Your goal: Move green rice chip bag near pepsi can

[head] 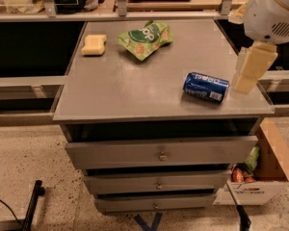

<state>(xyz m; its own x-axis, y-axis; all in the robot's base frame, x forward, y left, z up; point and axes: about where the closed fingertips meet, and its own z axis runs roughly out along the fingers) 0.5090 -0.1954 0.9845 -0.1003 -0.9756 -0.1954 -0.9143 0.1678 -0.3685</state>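
Cabinet top (135,85): a grey flat surface that carries the bag, the can and the sponge.
Drawers (202,150): three grey fronts stacked below the top, the uppermost pulled slightly out.
Arm (272,8): a white rounded housing at the upper right, over the right rear corner of the top.
Cardboard box (274,172): on the floor at the cabinet's right, with packets inside.
Gripper (250,69): cream-coloured, hanging below the white housing at the right edge of the top, just right of the can; holds nothing, and how wide it stands cannot be told.
Green rice chip bag (145,37): lying flat at the back middle of the top, well apart from the can.
Pepsi can (206,86): on its side near the front right.
Sponge (94,44): pale yellow, back left, left of the bag.
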